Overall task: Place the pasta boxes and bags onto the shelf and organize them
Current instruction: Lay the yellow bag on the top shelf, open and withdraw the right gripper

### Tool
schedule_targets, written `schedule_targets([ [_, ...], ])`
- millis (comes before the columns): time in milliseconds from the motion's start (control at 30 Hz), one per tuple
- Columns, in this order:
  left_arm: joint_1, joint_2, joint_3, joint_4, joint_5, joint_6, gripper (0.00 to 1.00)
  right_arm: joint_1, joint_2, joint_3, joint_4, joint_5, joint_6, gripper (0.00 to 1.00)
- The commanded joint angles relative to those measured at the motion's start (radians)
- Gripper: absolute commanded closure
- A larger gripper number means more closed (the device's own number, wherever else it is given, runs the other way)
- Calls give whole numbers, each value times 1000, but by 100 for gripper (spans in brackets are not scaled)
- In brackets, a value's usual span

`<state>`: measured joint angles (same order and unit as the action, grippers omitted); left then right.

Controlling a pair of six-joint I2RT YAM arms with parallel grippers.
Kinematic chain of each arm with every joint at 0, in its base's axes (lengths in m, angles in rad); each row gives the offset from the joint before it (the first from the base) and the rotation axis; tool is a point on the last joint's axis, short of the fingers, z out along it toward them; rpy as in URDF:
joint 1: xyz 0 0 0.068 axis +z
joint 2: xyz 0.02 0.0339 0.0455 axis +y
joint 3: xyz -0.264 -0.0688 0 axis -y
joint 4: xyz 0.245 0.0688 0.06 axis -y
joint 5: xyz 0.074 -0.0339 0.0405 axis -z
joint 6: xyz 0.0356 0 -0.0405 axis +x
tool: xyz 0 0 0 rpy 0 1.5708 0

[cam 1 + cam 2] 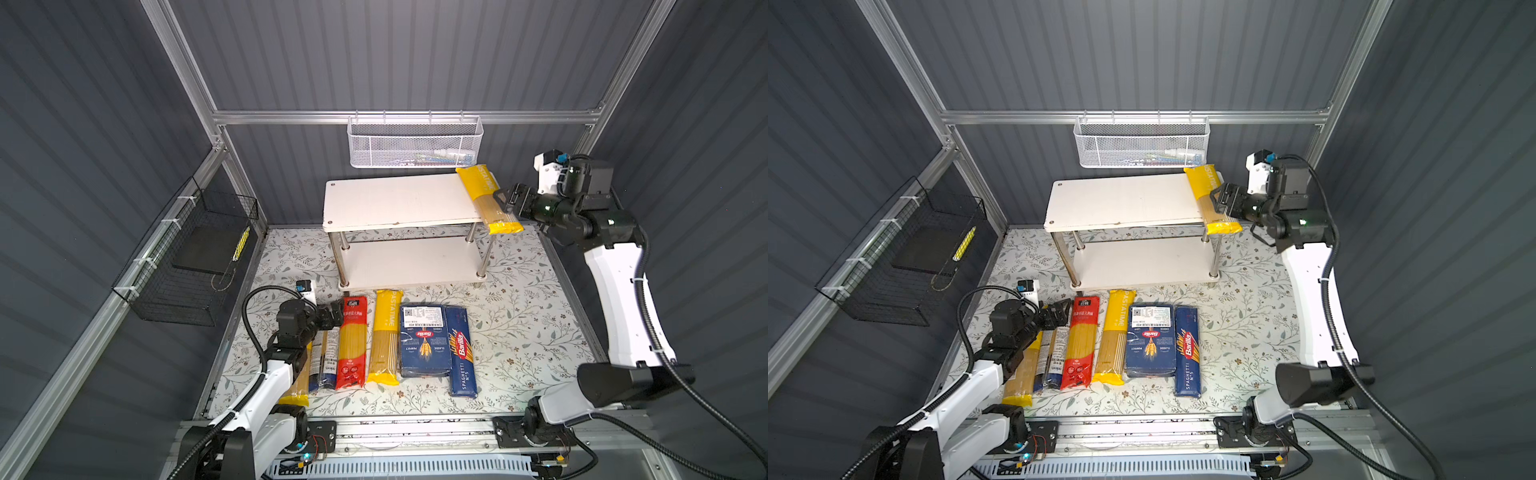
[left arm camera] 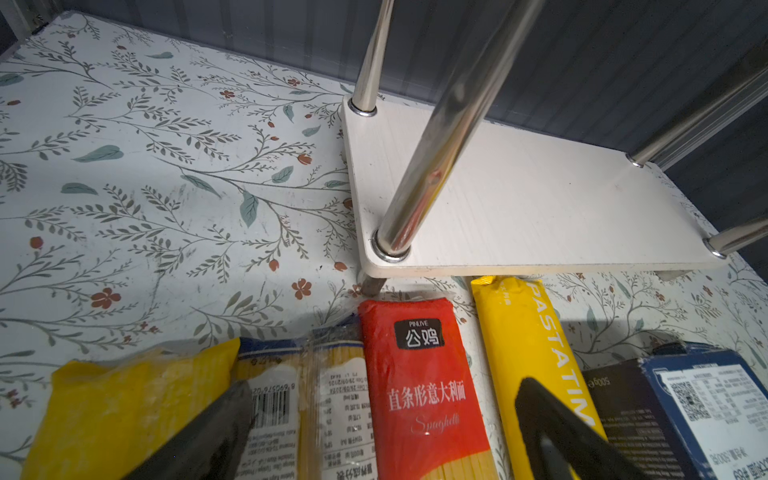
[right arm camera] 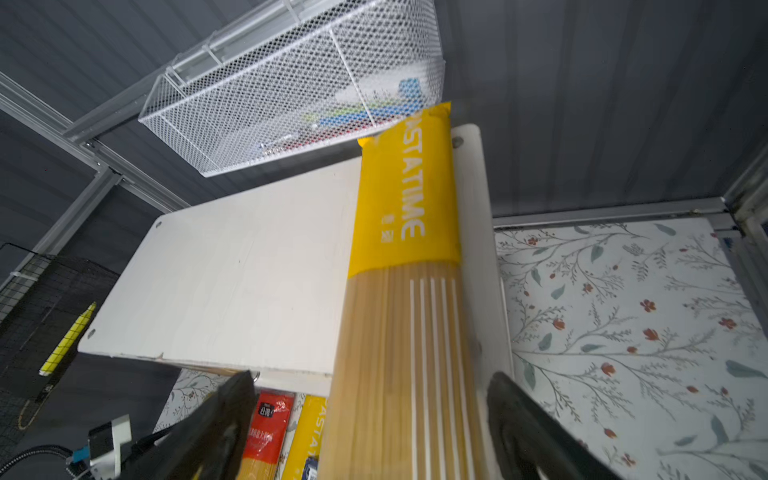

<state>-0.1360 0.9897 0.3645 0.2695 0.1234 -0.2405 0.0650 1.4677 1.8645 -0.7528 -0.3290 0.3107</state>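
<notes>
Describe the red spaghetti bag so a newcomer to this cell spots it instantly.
Find the white two-tier shelf at the back of the floral table; a row of pasta packs lies just in front of it. The red bag sits in that row, between a clear packet with a blue-and-white label and a yellow-ended packet. It is the only red pack there.

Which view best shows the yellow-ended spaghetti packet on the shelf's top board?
Right wrist view: the yellow-ended clear spaghetti packet fills the frame, straddled by the open right hand. Both top views show it small, overhanging the white top board in front. Left wrist misses it.
</notes>
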Motion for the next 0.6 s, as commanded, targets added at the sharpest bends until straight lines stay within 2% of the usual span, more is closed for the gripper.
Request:
schedule_targets([
  [0, 4, -27, -15, -4, -10, -6, 0, -2, -133, -180, 122, 38, 26, 10],
  [167, 4, -22, -14, -4, -8, -7, 0, -2, -311, -428, 231, 74, 58, 8],
  [367, 4, -32, -19, -3, -8, -6, 0, -2, -342, -468, 229, 4, 67, 7],
  [567, 4, -37, -21, -3, -11, -6, 0, 11, -368, -473, 176, -157, 85, 6],
])
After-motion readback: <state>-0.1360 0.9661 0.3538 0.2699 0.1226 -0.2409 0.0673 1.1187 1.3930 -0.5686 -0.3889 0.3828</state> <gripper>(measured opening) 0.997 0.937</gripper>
